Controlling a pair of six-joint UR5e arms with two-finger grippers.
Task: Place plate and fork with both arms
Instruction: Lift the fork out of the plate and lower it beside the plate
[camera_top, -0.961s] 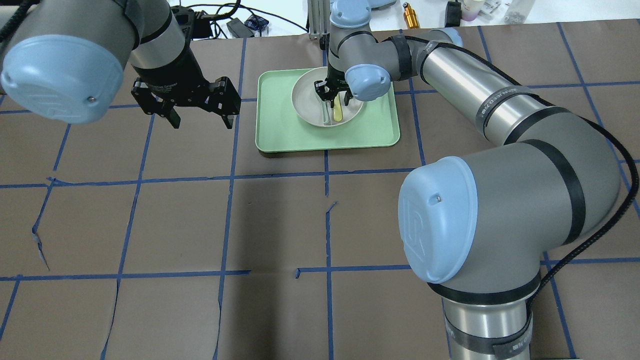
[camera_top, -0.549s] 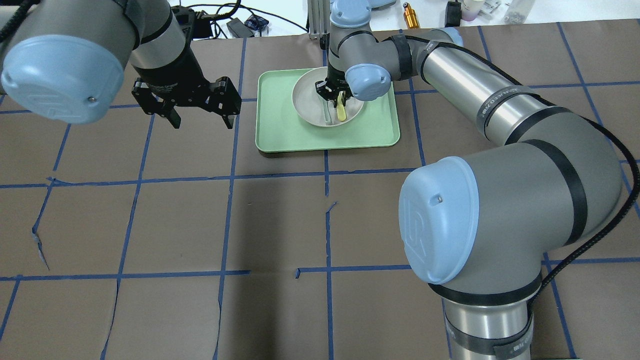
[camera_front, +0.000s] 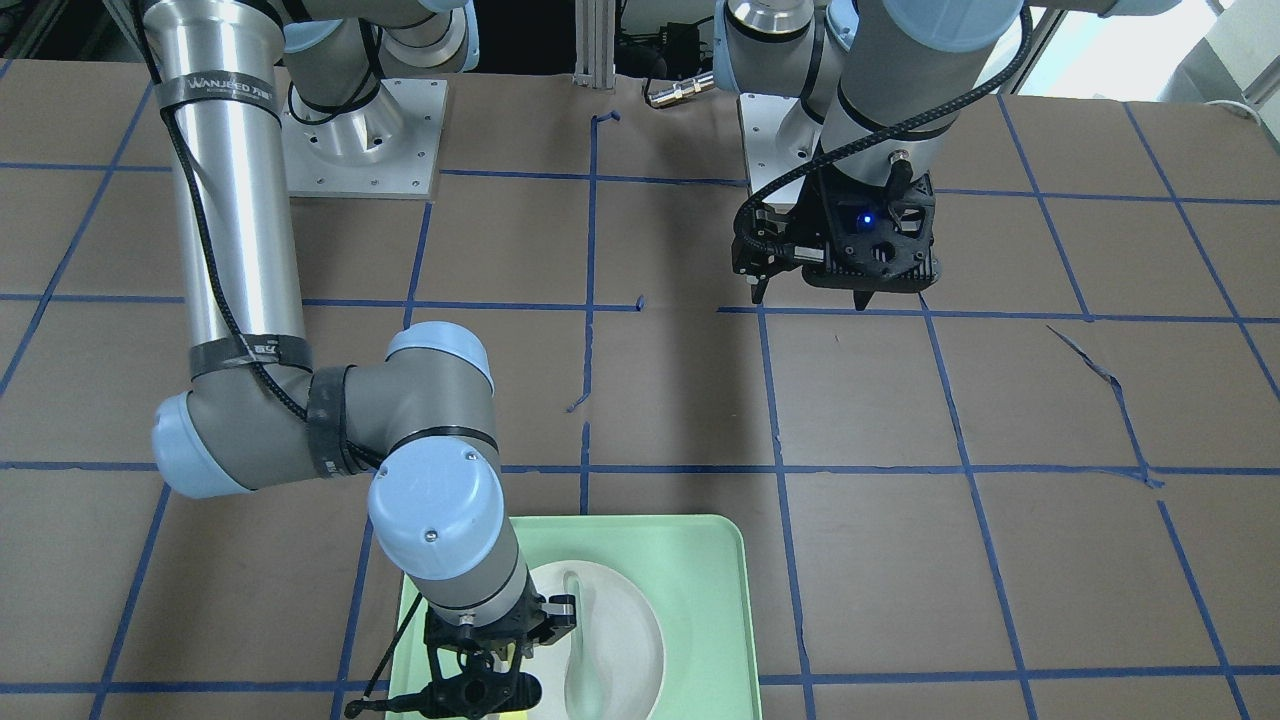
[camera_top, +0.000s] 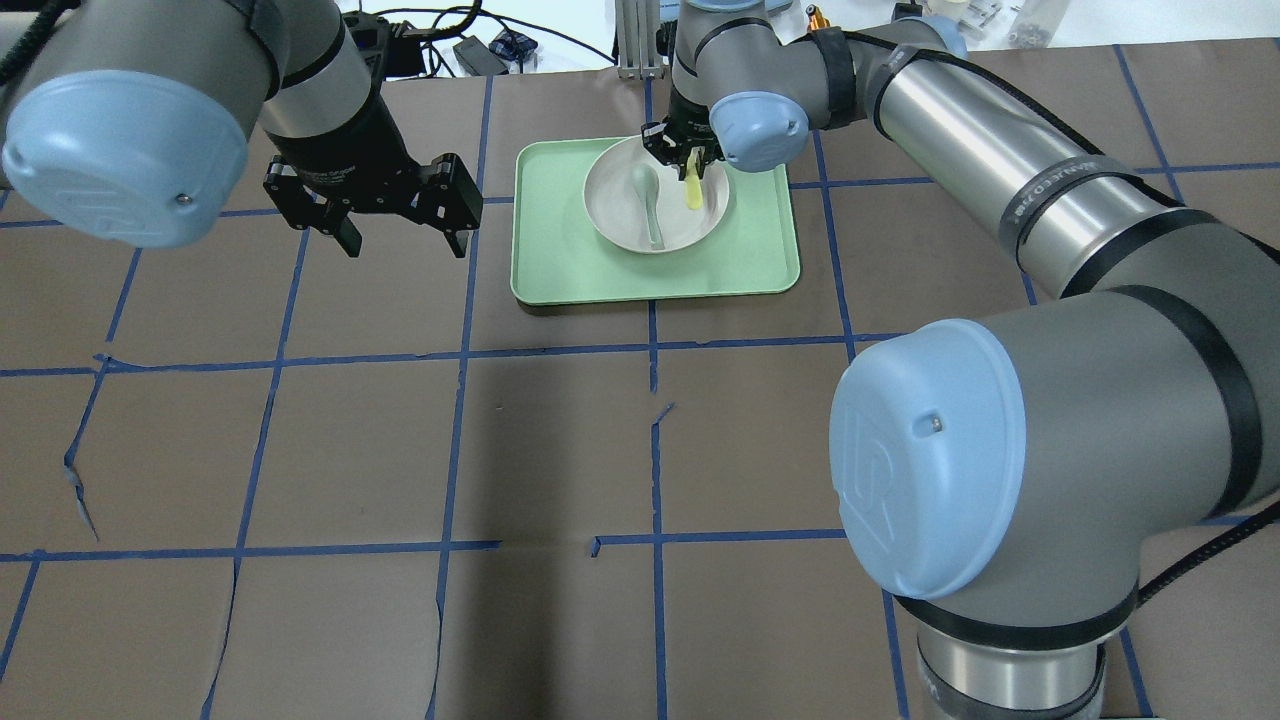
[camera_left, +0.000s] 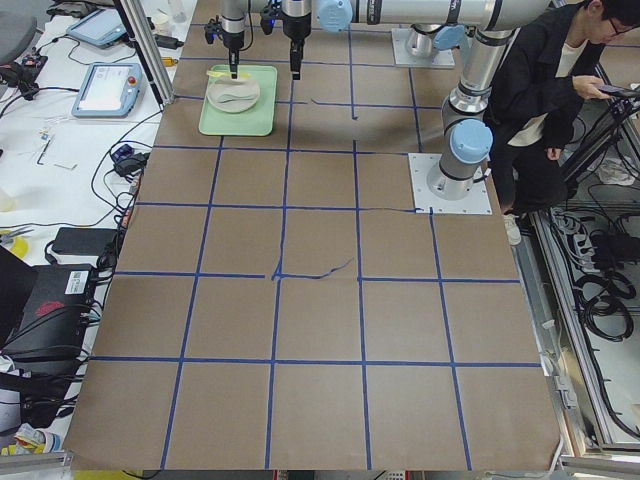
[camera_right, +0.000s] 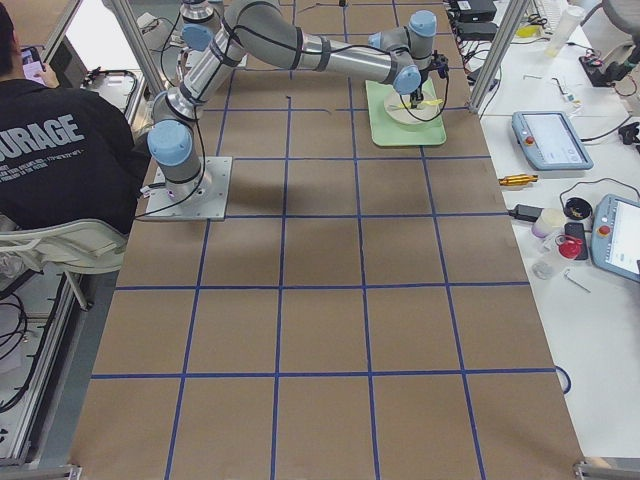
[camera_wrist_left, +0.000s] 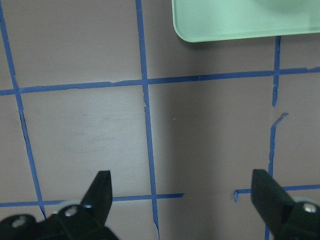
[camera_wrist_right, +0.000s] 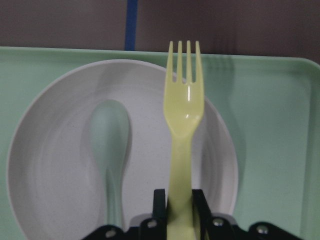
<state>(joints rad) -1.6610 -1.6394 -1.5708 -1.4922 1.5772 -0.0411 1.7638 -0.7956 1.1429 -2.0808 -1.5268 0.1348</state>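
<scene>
The off-white plate (camera_top: 612, 205) sits on the mint-green tray (camera_top: 560, 255) at the far middle of the table. My right gripper (camera_top: 682, 152) is shut on the handle of the yellow fork (camera_top: 692, 188) and holds it above the plate's right side. In the right wrist view the fork (camera_wrist_right: 184, 112) points tines forward over the plate (camera_wrist_right: 55, 165), clamped by the gripper (camera_wrist_right: 179, 200). My left gripper (camera_top: 404, 245) is open and empty, hovering over the table left of the tray. The left wrist view shows its gripper (camera_wrist_left: 184, 192) with wide-spread fingers (camera_wrist_left: 100, 190).
A pale grey-green spoon (camera_top: 650, 205) lies in the plate; it also shows in the right wrist view (camera_wrist_right: 112, 145). Cables and small items lie beyond the table's far edge (camera_top: 480, 50). Brown paper with blue tape lines (camera_top: 460, 350) covers the table. A corner of the tray (camera_wrist_left: 225, 20) shows in the left wrist view.
My right gripper has closed on the fork and lifted it off the plate, moving up and toward the far side. The spoon stays in the plate. The left arm has not moved.
</scene>
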